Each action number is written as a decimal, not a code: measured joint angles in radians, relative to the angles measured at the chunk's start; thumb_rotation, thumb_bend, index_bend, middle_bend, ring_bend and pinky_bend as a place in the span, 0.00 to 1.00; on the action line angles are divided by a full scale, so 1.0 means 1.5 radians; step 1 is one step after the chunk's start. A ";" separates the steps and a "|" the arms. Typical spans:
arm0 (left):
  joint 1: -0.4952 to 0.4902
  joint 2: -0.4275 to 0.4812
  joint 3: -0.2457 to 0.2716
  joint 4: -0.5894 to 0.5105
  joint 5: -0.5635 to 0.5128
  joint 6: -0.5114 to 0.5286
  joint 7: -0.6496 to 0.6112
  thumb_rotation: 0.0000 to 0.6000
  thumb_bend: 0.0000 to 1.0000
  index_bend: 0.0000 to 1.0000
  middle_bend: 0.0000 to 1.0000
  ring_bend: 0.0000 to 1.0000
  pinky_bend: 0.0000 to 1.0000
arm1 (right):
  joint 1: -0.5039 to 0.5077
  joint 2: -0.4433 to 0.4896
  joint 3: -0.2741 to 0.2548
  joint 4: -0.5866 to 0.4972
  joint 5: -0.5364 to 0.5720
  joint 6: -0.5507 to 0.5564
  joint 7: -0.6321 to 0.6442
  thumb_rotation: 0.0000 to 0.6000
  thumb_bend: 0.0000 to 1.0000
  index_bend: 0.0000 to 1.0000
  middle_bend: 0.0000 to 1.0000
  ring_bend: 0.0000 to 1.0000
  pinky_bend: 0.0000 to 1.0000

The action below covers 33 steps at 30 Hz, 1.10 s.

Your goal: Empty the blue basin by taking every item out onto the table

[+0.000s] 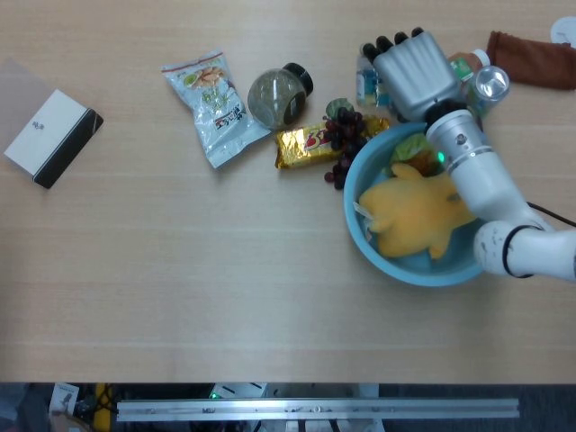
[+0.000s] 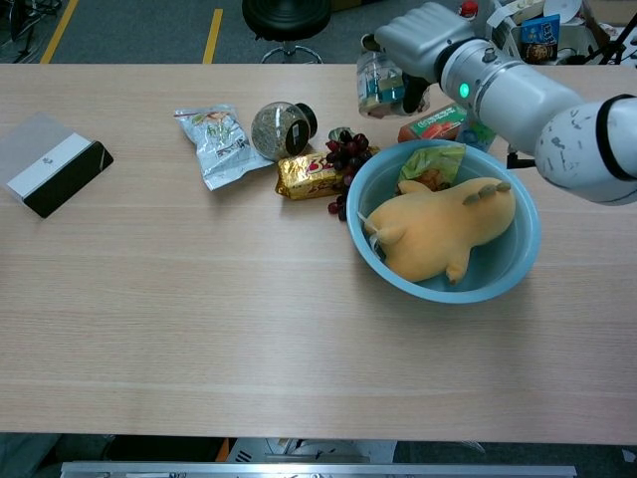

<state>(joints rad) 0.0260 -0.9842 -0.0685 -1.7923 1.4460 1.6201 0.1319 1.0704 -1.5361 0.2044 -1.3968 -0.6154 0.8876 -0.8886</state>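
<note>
The right hand [image 2: 423,40] has its fingers wrapped round a small clear plastic bottle with a blue-green label [image 2: 380,85], carrying it beyond the far rim of the round blue plastic basin [image 2: 518,269], evidently to set it down on the light wooden table [image 2: 249,329] with items already out. The left hand does not appear in either view. Still inside the basin: a yellow plush toy animal [image 2: 438,234] lying across the middle, and a green crinkled snack packet [image 2: 430,164] tucked against the far wall. Outside, touching or just beside the rim, lie dark red grapes [image 1: 342,144] and a gold foil packet [image 1: 304,147]. Judgement: the task is partly complete; two items remain.
</note>
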 measured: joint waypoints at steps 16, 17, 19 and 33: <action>0.008 0.002 -0.001 -0.006 -0.008 0.008 0.007 1.00 0.34 0.34 0.37 0.30 0.26 | 0.063 -0.054 -0.021 0.077 0.152 -0.040 -0.052 1.00 0.12 0.01 0.20 0.18 0.38; 0.008 0.001 -0.002 -0.005 -0.009 0.007 0.006 1.00 0.34 0.34 0.37 0.30 0.26 | 0.064 -0.050 -0.022 0.072 0.153 -0.041 -0.049 1.00 0.11 0.01 0.19 0.18 0.38; 0.007 0.001 -0.002 -0.003 -0.009 0.006 0.005 1.00 0.34 0.34 0.37 0.30 0.26 | 0.065 -0.044 -0.022 0.065 0.155 -0.041 -0.042 1.00 0.10 0.00 0.19 0.18 0.38; 0.003 0.000 -0.007 0.001 -0.006 0.005 -0.001 1.00 0.34 0.34 0.37 0.30 0.26 | 0.045 0.082 -0.020 -0.129 0.074 -0.051 0.040 1.00 0.10 0.02 0.21 0.17 0.38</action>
<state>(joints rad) 0.0310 -0.9836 -0.0793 -1.7914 1.4366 1.6282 0.1297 1.1375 -1.4135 0.1743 -1.5905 -0.5051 0.8109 -0.8282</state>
